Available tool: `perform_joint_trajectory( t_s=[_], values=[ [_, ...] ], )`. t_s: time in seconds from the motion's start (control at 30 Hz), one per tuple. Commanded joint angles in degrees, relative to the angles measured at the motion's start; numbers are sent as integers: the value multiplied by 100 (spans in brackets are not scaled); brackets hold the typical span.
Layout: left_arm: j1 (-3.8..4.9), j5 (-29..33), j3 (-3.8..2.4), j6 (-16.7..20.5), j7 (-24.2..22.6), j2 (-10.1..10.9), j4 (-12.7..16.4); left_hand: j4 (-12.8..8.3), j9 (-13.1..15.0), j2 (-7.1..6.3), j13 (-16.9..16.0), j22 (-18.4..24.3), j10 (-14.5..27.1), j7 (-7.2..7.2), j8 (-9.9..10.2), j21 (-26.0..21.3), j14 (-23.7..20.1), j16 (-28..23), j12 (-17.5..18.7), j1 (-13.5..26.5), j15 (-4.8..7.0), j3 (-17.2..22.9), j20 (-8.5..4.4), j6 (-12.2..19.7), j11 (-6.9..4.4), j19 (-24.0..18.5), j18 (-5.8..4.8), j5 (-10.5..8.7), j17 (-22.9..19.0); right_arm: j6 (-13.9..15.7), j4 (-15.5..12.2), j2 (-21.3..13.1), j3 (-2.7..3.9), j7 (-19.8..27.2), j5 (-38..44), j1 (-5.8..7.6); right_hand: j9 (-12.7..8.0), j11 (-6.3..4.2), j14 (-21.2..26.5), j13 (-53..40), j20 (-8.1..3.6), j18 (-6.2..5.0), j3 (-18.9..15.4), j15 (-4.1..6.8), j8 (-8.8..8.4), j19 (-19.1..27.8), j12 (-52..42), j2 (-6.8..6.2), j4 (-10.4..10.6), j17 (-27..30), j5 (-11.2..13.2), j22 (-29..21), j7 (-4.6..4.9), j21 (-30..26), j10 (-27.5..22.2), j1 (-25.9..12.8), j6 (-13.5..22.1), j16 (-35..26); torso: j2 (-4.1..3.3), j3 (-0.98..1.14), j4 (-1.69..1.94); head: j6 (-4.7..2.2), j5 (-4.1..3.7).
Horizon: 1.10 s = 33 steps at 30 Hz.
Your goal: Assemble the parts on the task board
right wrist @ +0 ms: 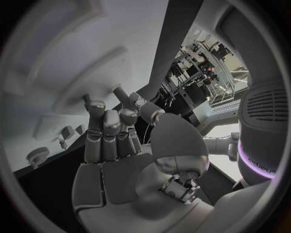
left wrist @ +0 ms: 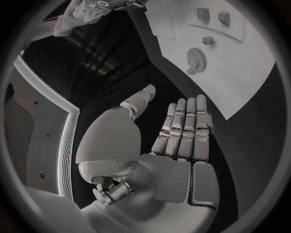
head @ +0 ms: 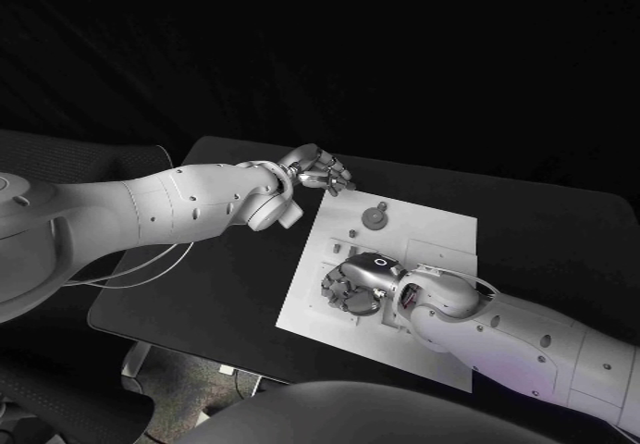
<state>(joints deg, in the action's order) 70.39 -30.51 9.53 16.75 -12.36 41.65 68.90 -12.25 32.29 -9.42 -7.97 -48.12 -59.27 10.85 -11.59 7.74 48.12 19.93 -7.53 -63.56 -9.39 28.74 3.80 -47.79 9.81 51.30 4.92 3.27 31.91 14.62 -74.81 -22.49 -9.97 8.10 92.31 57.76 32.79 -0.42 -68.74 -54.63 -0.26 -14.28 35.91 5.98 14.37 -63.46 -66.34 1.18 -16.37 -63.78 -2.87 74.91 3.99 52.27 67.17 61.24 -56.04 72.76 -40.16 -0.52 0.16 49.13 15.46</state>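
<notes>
The task board [head: 400, 240], a white plate, lay in the middle of the black worktop [head: 214, 277], tilted in the head view. One gear-shaped part [head: 376, 217] with a short stem sat near the board's far edge; it also showed in the left wrist view [left wrist: 195, 59]. Beside it were small pieces: one peg-like part [left wrist: 208, 41] and two square recesses or blocks [left wrist: 203, 14], too small to tell which. The gear looked light, stiff and hard, probably a bit slippery; judged best pinched across its rim or lifted by the stem, not scooped flat off the board. A flat, square-cornered plate lay under the right hand at the near-left of the board, mostly covered, part count there unclear.

Right hand [head: 363, 277] hovered above that flat plate, fingers bent down over it. Whether it actually held a part could not be told; the right wrist view showed its fingers [right wrist: 109, 131] partly curled above the white plate with nothing clearly between them.

Left hand [head: 314, 171] hovered off the board's far-left corner, over the worktop, holding nothing. Left wrist view showed its fingers [left wrist: 185, 128] straight and side by side, thumb apart, palm empty.

Count: one board, one gear, one peg, two hands.
</notes>
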Motion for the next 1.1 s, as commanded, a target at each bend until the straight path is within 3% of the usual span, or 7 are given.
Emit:
perform_joint_trajectory(
  t_s=[0.03, 0.73, 1.1],
  values=[
    [8, 0, -5, 35, -78, -8, 15, 1, -9, 55, 7, -6, -27, 25, -28, -34, -3, -37, 37, -8, -13, 8, -4, -14, -6, -22, 71, -13, 10, -13, 74, 21, -10, 55, 139, -15, 45, -10, -10, -8, -43, -72, 14, 34, 14, -12, 8, 39, -13, -7, -17, 116, 189, 19, -17, -18, -224, 26, 4, 0, -4, 7, 10],
    [11, -1, -5, 39, -79, -4, 13, 0, -14, 53, 10, -12, -29, 26, -29, -37, -6, -43, 46, -10, -14, 6, -3, -13, -5, -24, 71, -13, 13, -70, 158, 26, -26, 80, 85, -37, 44, -9, -2, -13, -44, -72, 15, 33, 14, -6, 6, 36, -10, -12, -17, 116, 190, 24, -21, -23, -224, 34, 3, 6, -10, 40, 34],
    [11, -1, -5, 43, -75, 4, 7, 0, -17, 53, 11, -14, -30, 27, -29, -38, -6, -44, 50, -11, -14, 5, -3, -11, -5, -25, 71, -13, 15, 35, 134, -25, -26, 174, -320, -38, 34, 6, 110, 49, -11, -72, 45, 26, -3, 86, 153, 45, -6, 33, -16, 93, 203, -26, -132, -55, -198, -60, 5, 5, -9, 30, 21]
  ],
)
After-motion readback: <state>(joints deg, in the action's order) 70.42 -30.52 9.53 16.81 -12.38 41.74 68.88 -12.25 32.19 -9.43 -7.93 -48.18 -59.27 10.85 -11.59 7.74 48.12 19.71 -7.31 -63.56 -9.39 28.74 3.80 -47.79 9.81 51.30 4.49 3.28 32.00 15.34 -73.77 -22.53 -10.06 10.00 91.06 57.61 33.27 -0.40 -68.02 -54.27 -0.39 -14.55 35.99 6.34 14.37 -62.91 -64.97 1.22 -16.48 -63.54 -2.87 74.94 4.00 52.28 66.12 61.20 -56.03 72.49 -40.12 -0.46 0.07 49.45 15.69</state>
